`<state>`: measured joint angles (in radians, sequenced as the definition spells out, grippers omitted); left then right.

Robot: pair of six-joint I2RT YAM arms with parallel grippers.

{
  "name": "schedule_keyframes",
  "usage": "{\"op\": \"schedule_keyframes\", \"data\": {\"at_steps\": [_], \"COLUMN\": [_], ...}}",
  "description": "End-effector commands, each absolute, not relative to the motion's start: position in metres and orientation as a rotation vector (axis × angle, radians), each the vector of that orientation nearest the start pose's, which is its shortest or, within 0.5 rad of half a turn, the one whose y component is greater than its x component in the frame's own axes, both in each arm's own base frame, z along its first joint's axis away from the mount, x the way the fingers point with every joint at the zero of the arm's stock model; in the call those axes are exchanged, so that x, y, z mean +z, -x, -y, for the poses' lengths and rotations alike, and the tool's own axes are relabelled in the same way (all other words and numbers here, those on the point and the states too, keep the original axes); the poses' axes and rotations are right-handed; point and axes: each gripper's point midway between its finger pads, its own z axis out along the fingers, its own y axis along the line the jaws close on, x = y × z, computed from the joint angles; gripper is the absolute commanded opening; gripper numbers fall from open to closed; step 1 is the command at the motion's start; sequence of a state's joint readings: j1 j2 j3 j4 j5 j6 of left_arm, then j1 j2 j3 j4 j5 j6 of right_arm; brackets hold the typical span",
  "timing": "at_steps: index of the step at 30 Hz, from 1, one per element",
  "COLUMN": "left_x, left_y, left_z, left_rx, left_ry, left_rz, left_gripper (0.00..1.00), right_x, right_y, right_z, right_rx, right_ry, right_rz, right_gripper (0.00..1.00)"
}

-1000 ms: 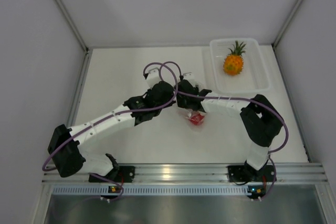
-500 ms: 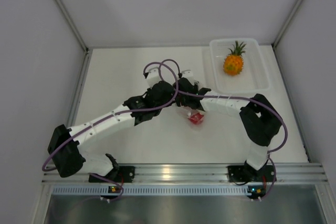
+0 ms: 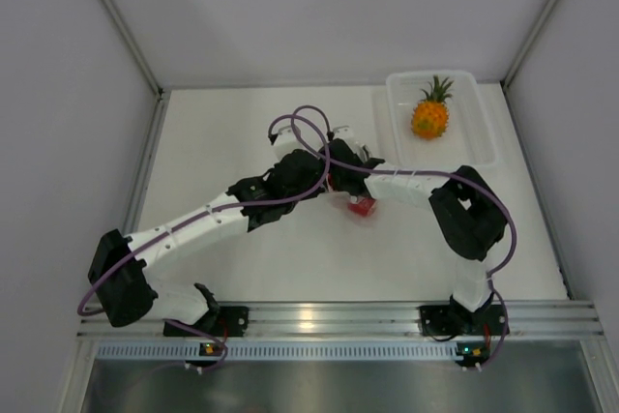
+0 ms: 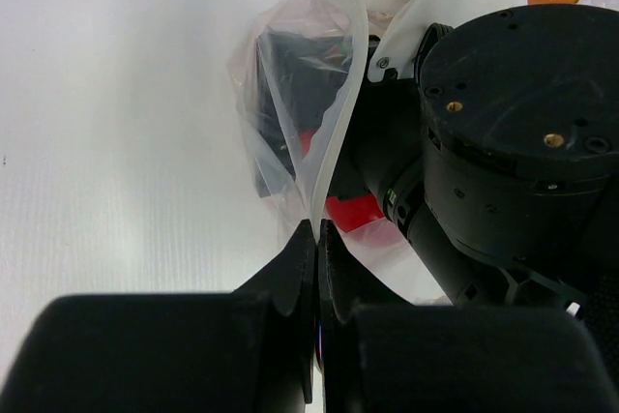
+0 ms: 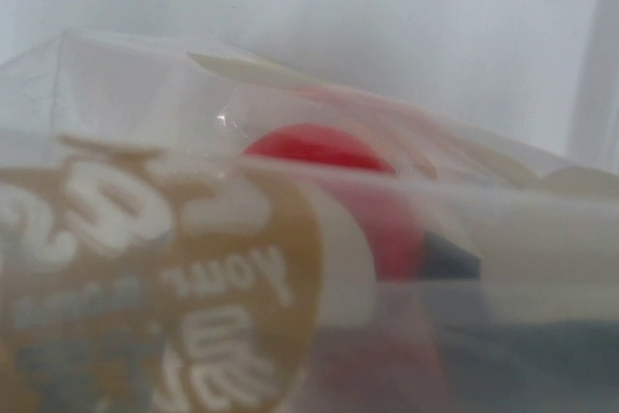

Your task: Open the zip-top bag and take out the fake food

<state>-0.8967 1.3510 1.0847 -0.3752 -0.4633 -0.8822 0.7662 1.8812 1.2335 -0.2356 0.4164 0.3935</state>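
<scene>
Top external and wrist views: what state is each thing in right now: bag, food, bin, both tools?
zip-top bag: mouth open, one lip pinched.
red fruit: inside the bag.
pineapple: out of the bag, lying in the bin.
bin: uncovered, holding only the pineapple.
left tool: shut on the bag's lip.
right tool: fingers inside the bag; open.

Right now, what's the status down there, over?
Left hand shut on zip-top bag edge. Right hand reaching into bag, grip open. Red fruit inside; pineapple in the bin. Nothing in the way.
</scene>
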Motion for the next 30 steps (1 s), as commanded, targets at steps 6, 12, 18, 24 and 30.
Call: {"op": "schedule_keyframes", "data": {"at_steps": [6,12,18,24,30], "left_x": [0.216,0.220,0.223,0.221,0.228], "left_y": [-0.291,-0.301,-0.310,-0.313,-0.309], "left_z": [0.287,0.278,0.266,0.268,0.270], "left_rx": [-0.561,-0.509,-0.456,-0.434,-0.448], "left_ry": [0.223,0.239,0.247,0.209,0.129], "left_rz": [-2.128,-2.107,-2.090,-2.095,-2.093], "left_gripper": [0.00,0.00,0.00,0.00,0.00], "right_x": [0.077,0.079,0.111,0.153,0.190], "right_y": [-0.407,-0.396,-0.370,-0.344,-0.323], "right_z": [-0.287,-0.285,-0.288,-0.304,-0.318], "right_rx": [0.118,0.157,0.263,0.350,0.405], "right_ry": [0.157,0.160,0.174,0.279,0.372], "right_rz": [-2.218,-2.219,-2.178,-2.132,-2.091], "right_gripper": [0.91,0.63,0.51,0.45,0.43]}}
